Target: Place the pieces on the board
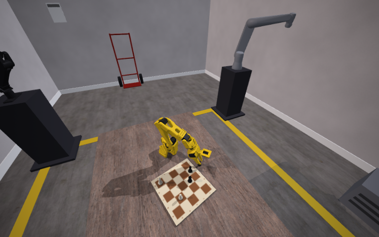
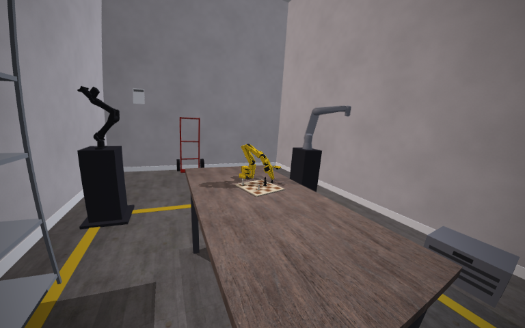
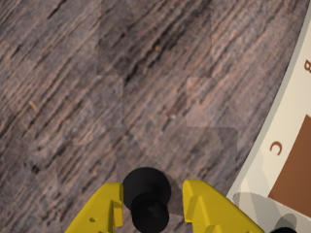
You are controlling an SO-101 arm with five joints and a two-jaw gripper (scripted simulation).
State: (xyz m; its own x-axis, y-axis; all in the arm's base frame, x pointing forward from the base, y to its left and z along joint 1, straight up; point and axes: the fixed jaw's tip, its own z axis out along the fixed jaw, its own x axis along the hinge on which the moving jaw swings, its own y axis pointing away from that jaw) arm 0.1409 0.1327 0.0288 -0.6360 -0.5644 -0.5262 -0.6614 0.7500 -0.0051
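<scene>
In the wrist view a black pawn [image 3: 148, 201] stands upright on the wooden table, just off the chessboard's lettered edge [image 3: 286, 149]. My gripper [image 3: 152, 190] is low over it, with one yellow finger on each side. The fingers stand slightly apart, with a small gap on the right, so they are not pressing the pawn. In the top view the gripper [image 1: 199, 163] is at the far corner of the board [image 1: 182, 189]. Two black pieces [image 1: 190, 169] [image 1: 189, 178] and two white pieces [image 1: 160, 180] [image 1: 180, 197] stand on the board.
My arm's base [image 1: 166, 148] is behind the board. The board also shows small in the exterior view [image 2: 260, 186]. Two other robot arms on black pedestals [image 1: 232, 92] [image 1: 36, 128] stand on the floor beyond the table.
</scene>
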